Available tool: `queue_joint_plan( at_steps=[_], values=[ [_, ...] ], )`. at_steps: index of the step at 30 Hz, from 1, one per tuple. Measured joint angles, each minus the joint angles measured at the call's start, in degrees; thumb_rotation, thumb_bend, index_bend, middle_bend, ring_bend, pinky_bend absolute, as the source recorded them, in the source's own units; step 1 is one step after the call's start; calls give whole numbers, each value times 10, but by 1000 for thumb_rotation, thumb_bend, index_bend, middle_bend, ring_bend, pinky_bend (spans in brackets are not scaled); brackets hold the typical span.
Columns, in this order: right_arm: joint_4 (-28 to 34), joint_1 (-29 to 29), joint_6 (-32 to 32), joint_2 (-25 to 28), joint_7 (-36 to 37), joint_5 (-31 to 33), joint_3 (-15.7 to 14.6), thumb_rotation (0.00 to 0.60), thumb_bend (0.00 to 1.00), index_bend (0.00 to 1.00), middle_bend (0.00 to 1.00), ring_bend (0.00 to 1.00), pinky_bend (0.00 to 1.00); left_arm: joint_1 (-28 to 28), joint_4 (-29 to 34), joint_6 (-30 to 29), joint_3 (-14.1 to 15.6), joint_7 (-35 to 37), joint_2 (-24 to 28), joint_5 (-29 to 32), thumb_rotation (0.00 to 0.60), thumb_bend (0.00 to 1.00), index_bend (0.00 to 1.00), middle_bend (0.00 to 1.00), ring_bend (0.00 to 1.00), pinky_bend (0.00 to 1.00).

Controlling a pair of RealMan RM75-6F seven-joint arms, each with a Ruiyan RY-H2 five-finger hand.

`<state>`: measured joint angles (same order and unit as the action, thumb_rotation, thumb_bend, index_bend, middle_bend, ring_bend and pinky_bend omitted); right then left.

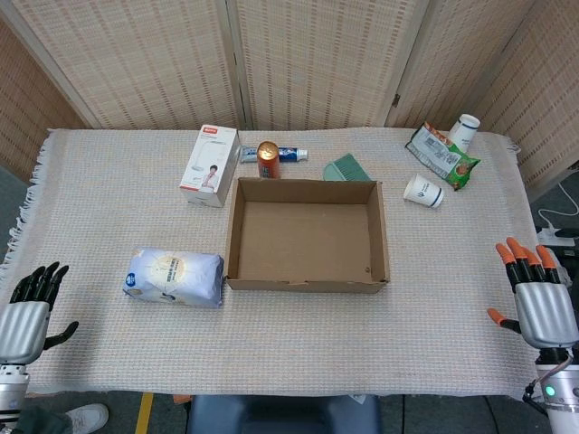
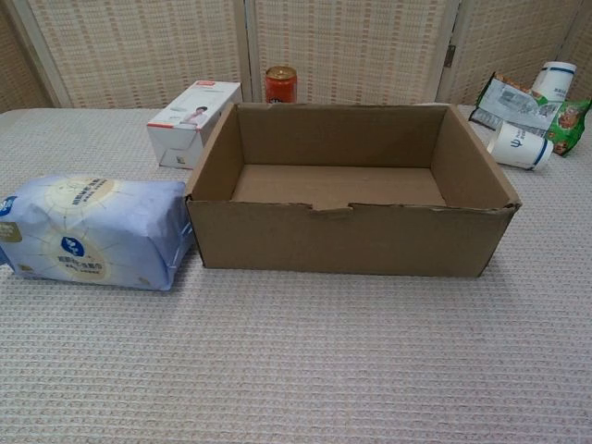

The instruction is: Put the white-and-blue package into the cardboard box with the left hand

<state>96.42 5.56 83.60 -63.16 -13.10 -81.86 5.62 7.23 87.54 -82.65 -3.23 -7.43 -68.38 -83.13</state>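
The white-and-blue package (image 1: 174,278) lies flat on the cloth, just left of the cardboard box (image 1: 308,273); in the chest view the package (image 2: 91,232) almost touches the box's left wall (image 2: 205,162). The box stands open and I see nothing inside it. My left hand (image 1: 27,312), black-fingered, hangs at the table's left front edge, well to the left of the package, fingers apart and holding nothing. At the right front edge my right hand (image 1: 539,294), with orange fingertips, is spread and holds nothing. Neither hand shows in the chest view.
Behind the box stand a white-and-red carton (image 1: 210,165), an orange can (image 1: 268,159), a toothpaste tube (image 1: 291,155) and a green brush (image 1: 345,168). At the back right are a tipped paper cup (image 1: 423,191), a green snack bag (image 1: 441,155) and an upright cup (image 1: 465,132).
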Motion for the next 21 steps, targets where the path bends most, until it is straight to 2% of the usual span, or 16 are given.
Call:
queue_joint_plan(
  at_steps=[21],
  values=[
    [-5, 3, -2, -2, 2, 11, 4, 600, 2, 45, 0, 0, 0, 15, 25, 16, -12, -16, 16, 13, 600, 197, 0, 0, 0, 112]
  ],
)
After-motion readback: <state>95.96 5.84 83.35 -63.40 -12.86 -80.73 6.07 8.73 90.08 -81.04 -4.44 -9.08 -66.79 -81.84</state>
